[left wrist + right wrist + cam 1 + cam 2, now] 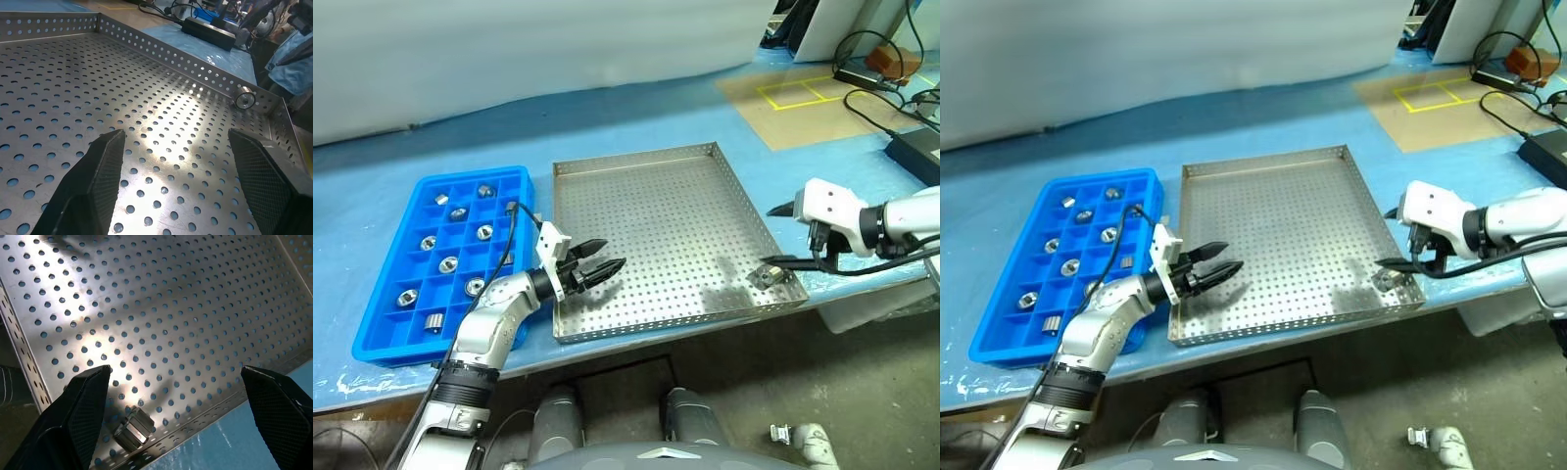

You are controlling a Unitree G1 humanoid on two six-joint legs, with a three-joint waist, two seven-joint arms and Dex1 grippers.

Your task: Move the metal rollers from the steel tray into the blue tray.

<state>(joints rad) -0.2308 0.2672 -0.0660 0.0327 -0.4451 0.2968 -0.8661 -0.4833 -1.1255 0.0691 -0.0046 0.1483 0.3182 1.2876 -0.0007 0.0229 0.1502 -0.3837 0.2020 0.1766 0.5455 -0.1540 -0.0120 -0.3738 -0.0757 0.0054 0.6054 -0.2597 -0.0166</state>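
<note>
Right wrist view | roller (132, 430) shiny, flanged (on its side); steel tray (195, 308) corner

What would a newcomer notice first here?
One last roller lies in the steel tray, in its near right corner, with the open right tool around that corner. The blue tray to the left already holds rollers in its compartments. The open left tool hovers over the steel tray's near left part.

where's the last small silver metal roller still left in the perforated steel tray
The small silver metal roller lies in the perforated steel tray's near right corner against the rim, just below the open right gripper.
</note>
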